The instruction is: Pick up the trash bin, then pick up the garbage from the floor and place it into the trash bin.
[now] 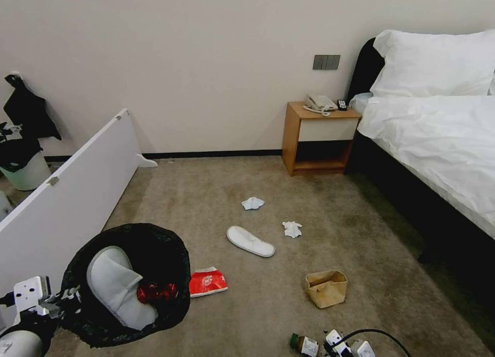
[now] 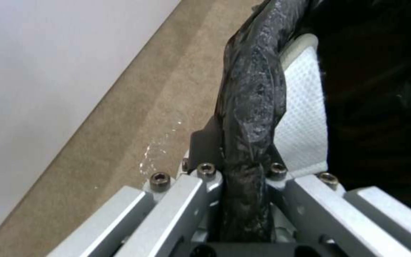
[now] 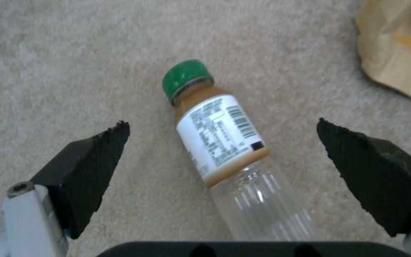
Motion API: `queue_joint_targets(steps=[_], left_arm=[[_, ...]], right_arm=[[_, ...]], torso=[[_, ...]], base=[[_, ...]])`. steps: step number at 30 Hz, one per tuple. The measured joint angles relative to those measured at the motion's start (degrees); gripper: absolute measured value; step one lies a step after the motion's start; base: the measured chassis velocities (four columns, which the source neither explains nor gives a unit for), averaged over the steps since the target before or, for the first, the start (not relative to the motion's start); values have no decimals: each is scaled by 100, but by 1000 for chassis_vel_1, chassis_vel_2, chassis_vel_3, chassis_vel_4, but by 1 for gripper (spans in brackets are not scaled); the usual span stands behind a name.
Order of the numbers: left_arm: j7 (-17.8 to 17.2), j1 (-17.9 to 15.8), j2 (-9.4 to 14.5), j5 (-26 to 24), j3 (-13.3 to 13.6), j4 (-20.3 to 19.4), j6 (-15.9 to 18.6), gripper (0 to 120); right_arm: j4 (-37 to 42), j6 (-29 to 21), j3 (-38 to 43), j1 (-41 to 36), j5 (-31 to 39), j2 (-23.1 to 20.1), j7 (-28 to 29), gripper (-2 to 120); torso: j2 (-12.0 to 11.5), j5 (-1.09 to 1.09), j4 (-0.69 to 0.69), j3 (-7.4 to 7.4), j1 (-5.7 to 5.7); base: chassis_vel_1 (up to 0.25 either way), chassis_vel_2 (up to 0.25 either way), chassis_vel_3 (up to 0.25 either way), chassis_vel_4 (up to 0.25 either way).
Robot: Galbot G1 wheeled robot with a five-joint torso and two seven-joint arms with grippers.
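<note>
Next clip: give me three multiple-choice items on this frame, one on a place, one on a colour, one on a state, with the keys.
1. Where does the red snack packet lie?
A. On the bed
B. On the floor beside the trash bin
C. On the nightstand

2. What colour is the clear bottle's cap?
A. Green
B. Blue
C. White

3. How is the right claw?
A. Shut on the bottle
B. Shut on the paper bag
C. Open, one finger to each side of the bottle

Key: 1 B, the head view shows it on the carpet by the bin's rim; 2 A, the right wrist view shows a green cap; 3 C, both fingertips stand clear of the bottle.
</note>
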Motion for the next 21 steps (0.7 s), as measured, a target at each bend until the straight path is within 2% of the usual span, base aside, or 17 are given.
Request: queue_joint_targets(steps=[21], left_arm=[[1,-2,16,-44,-12,4,0,3]], right_arm=[[-831,25,-315,586,-215,213,-86,100]], torso=[[0,0,0,0,0]], base=[[0,0,0,0]])
